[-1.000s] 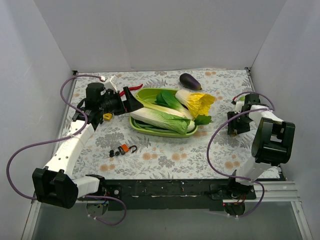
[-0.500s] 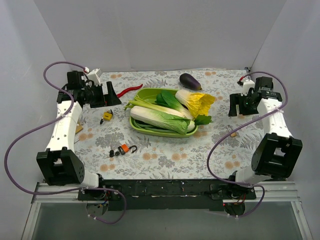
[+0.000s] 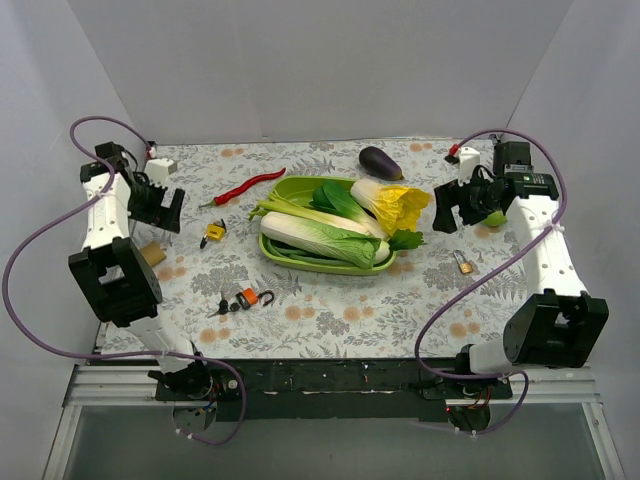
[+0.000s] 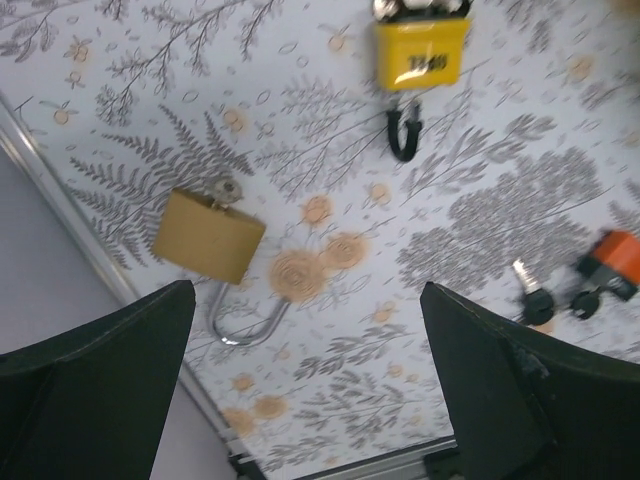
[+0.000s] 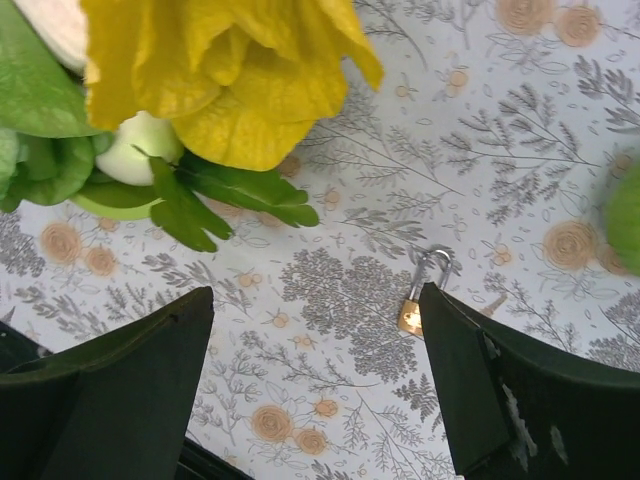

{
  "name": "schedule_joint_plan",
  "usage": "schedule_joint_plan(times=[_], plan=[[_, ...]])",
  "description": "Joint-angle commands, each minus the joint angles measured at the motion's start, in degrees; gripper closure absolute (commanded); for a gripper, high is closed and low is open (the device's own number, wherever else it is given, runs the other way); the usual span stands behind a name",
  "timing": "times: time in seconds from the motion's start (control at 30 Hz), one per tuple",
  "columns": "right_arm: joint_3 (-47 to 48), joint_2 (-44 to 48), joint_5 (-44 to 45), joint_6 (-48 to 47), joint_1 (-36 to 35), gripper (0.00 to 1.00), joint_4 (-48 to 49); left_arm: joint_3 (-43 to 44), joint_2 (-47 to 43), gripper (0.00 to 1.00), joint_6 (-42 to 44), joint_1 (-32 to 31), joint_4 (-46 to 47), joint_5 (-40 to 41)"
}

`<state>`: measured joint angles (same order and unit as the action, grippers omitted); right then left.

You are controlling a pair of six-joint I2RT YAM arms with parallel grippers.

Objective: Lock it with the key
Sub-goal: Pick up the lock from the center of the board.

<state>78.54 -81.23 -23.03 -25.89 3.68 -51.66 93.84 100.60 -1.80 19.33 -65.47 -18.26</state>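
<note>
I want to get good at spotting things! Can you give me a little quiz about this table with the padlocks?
1. Which vegetable lies on the cloth beyond the far side of the green tray? A) eggplant B) carrot C) potato
2. True or false: both hands are shut on padlocks.
3. Fill in: the padlock beside the loose keys is coloured ____.

Key: 1. A. 2. False: the left hand and right hand are open and hold nothing. 3. Orange: it is the orange padlock.
</note>
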Motion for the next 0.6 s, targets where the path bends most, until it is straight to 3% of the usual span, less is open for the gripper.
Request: schedule_joint_plan(times=[0.0,0.17,0.57], plan=[[3.10,0.99,-2.81,-0.92,-2.88,0.09,-3.36,-3.56,0.21,0.02,17.86,2.64,1.38,4.72],[6.00,0.46,-2.47,-0.48,-3.60,0.08,-4.41,-7.18,2.40,0.02,25.69,3.34,7.02,6.57],[11.19,-2.09,-0.18,-1.62,-5.07,0.08,-7.05,-7.43,11.02,0.02,33.61,5.89,11.14,3.85]])
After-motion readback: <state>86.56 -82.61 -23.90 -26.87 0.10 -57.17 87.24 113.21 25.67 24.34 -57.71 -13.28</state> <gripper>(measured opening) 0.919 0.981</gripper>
